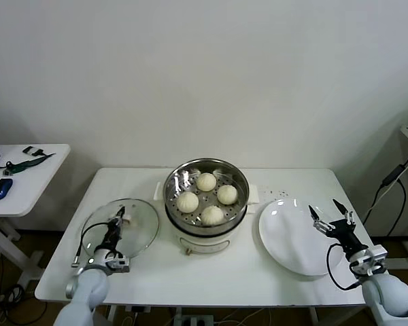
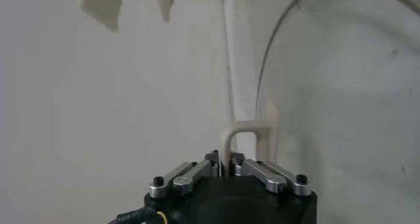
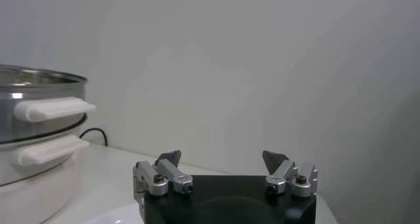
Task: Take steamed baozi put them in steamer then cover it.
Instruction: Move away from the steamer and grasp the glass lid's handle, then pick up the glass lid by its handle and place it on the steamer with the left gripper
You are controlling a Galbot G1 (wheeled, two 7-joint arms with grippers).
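Four smooth cream-white buns (image 1: 207,197) sit in the shiny steel steamer (image 1: 180,208), well apart from both sets of jaws. The clear glass lid (image 1: 139,221) is held up off the desk, its cream handle (image 2: 248,142) pinched between the left jaws.

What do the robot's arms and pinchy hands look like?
Both arms are smooth, rounded and light grey. The left gripper and right gripper have black bodies, silver metal links with small screws and dark pointed fingertips. A thin black cable loops beside each wrist.
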